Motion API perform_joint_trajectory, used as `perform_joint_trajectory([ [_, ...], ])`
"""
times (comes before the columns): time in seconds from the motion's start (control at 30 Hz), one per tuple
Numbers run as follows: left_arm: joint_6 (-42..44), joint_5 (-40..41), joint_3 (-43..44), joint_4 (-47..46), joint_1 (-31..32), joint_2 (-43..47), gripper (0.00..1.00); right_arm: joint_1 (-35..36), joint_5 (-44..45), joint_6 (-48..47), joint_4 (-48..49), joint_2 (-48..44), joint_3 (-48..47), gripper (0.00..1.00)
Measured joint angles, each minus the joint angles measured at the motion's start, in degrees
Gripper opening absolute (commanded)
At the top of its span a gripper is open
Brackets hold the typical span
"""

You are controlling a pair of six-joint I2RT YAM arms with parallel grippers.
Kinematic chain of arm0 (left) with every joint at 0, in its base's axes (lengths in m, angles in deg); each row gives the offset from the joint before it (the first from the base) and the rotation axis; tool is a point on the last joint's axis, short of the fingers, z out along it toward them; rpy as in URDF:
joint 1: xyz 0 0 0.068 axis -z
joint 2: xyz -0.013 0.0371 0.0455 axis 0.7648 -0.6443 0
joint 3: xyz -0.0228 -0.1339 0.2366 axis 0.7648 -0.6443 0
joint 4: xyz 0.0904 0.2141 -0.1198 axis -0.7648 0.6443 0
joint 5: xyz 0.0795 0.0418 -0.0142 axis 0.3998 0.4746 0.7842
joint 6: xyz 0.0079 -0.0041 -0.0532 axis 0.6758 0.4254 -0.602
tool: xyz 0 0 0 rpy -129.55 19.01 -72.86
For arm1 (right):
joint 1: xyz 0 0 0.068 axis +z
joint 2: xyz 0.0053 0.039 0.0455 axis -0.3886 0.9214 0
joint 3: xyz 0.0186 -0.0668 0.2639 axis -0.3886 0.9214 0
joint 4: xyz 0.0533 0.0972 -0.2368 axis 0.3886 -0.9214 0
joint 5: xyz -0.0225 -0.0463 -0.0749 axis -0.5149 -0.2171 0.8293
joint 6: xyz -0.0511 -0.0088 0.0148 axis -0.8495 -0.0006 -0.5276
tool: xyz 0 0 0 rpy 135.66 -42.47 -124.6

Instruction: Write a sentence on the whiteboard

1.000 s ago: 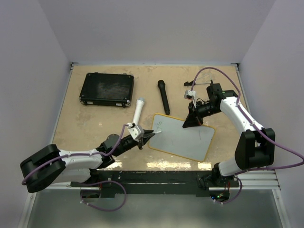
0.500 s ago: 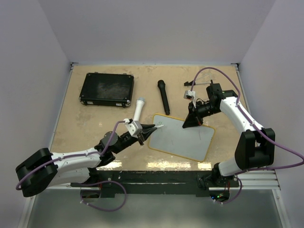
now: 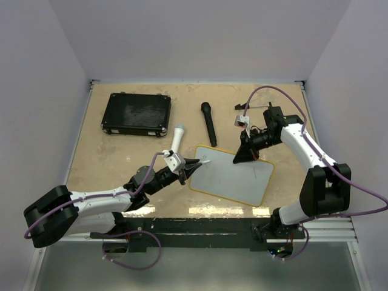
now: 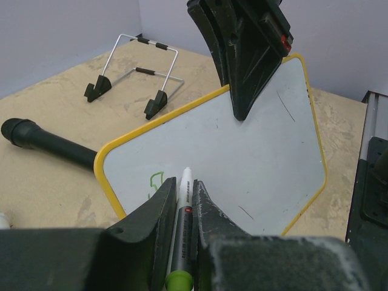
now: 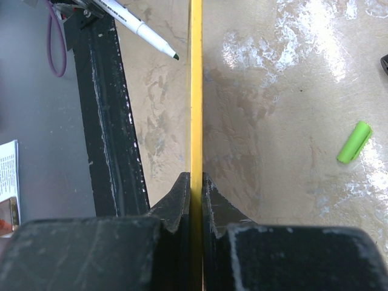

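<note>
The flat white yellow-rimmed whiteboard (image 3: 233,179) is held by my right gripper above the tan wooden surface (image 3: 103,157), front and right of centre. Behind it lies the black stick microphone (image 3: 209,123). A white microphone (image 3: 177,138) lies left of that, and the black rectangular case (image 3: 136,114) farther left. A wire stand (image 4: 155,104) sits behind the board's right end.

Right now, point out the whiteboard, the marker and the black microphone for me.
whiteboard (image 3: 233,179), top external view, bare white centre of the board.
marker (image 4: 183,221), left wrist view, middle of its barrel.
black microphone (image 3: 209,124), top external view, middle of its handle.
</note>
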Motion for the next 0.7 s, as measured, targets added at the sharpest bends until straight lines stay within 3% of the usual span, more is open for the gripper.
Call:
perform_joint_trajectory([
  [0.7, 0.0, 0.4, -0.6, 2.6, 0.0, 4.3, 0.0, 0.0, 0.0, 0.0, 0.0, 0.0, 0.0, 0.0],
])
